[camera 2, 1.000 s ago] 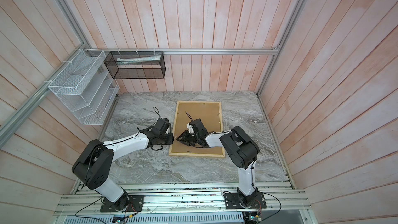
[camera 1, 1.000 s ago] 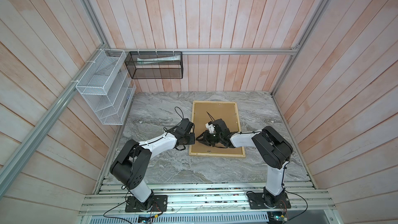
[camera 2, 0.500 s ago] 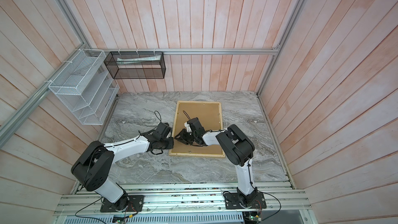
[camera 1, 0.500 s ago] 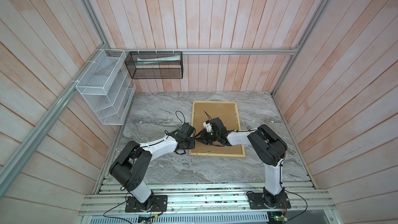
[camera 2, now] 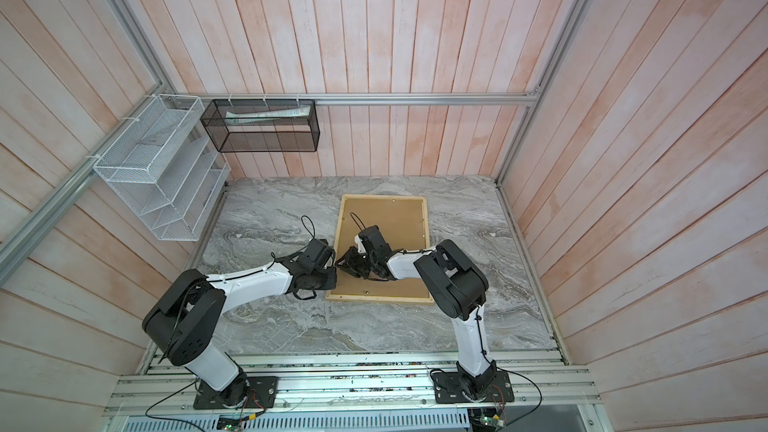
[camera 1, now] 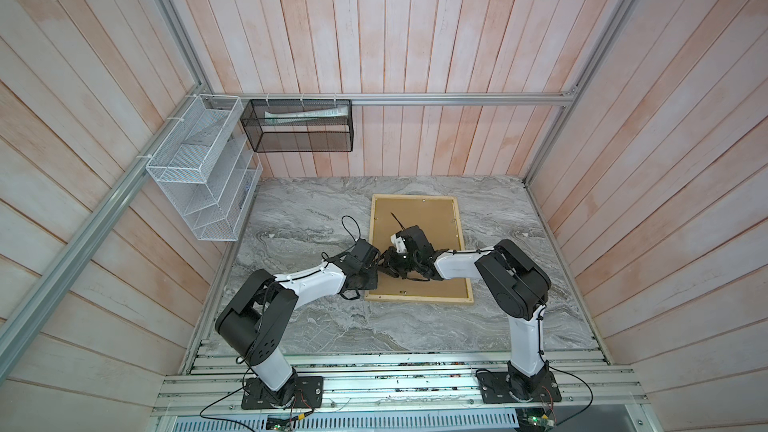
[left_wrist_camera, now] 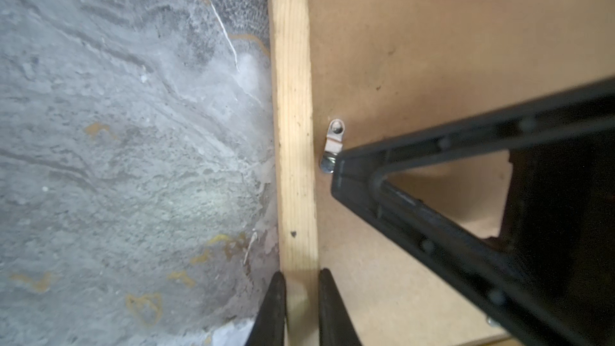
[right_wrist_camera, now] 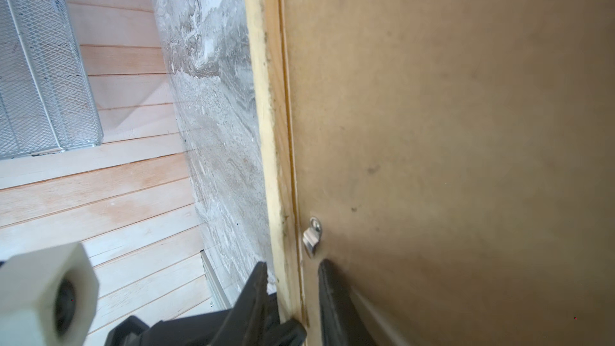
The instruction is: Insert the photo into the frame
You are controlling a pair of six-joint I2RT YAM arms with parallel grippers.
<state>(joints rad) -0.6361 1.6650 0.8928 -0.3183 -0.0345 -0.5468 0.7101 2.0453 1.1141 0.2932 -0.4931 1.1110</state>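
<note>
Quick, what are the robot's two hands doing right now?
Left gripper: closed on the frame, at its wooden edge.
Right gripper: fingers over the board inside that edge beside the metal clip; gripping or not, cannot tell.

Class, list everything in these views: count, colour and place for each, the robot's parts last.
table: one, grey marble, under everything.
frame: one, pale wood, lying face down mid-table.
backing board: one, brown, inside the frame.
metal clips: several, silver, along the board's edges.
wire rack: one, white, left wall.
mesh basket: one, black, back wall, a pale item inside.
left arm, right arm: two, white and black, mounted at the near edge.
left gripper: one, black, clamped across the frame's left-hand rail.
right gripper: one, black, jaws apart over the board inside the same rail.
</note>
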